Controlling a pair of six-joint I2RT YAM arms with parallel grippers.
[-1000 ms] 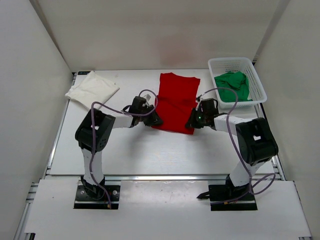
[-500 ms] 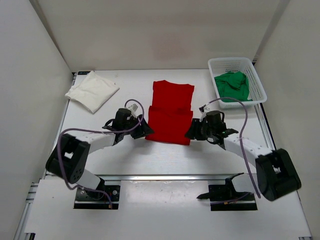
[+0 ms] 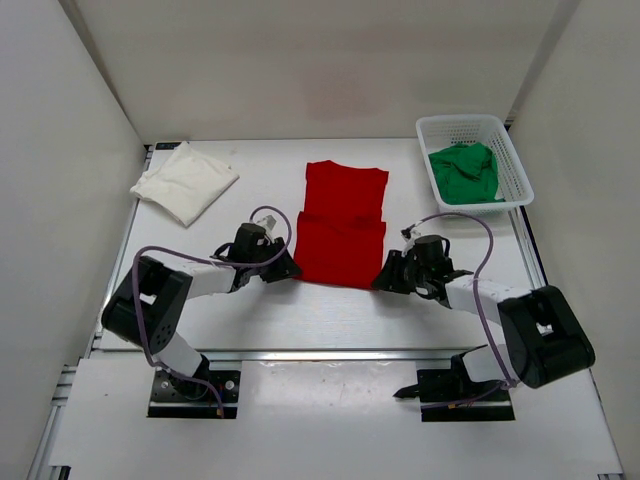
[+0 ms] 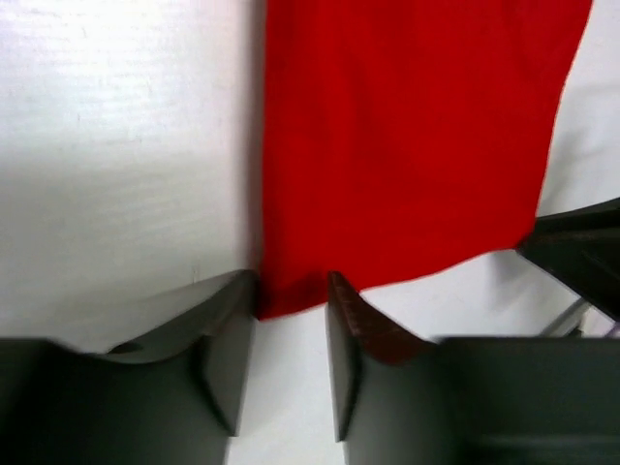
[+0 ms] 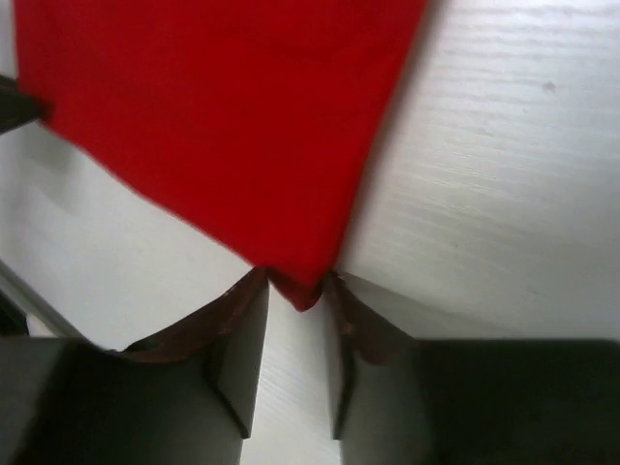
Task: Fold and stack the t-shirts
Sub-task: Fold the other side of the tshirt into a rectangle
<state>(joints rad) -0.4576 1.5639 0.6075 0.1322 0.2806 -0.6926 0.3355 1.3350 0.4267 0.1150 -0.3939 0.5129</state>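
The red t-shirt lay flat near the middle of the table, its long axis running from 12 to 6 o'clock; a crosswise edge showed about halfway down it, and the near half looked like a second layer laid over the far one; the left claw sat low on the table at the shirt's 7 o'clock corner, and the right claw sat likewise at its 5 o'clock corner, both arms stretched forward and angled inward toward the cloth; in the left wrist view the left claw's two dark fingers stood apart with white table showing between them, and the corner of the red cloth lay just in the mouth of that gap, flat and not pinched as far as could be seen; in the right wrist view the right claw's fingers were parted too, with only the pointed tip of the shirt's corner reaching between their ends, loose on the table; so both claws were partly open and had hold of nothing; the cream-white t-shirt lay folded at 10 o'clock near the table's left edge, well apart from the red one; the green t-shirt sat crumpled inside the white mesh basket at 2 o'clock, near the far right corner.
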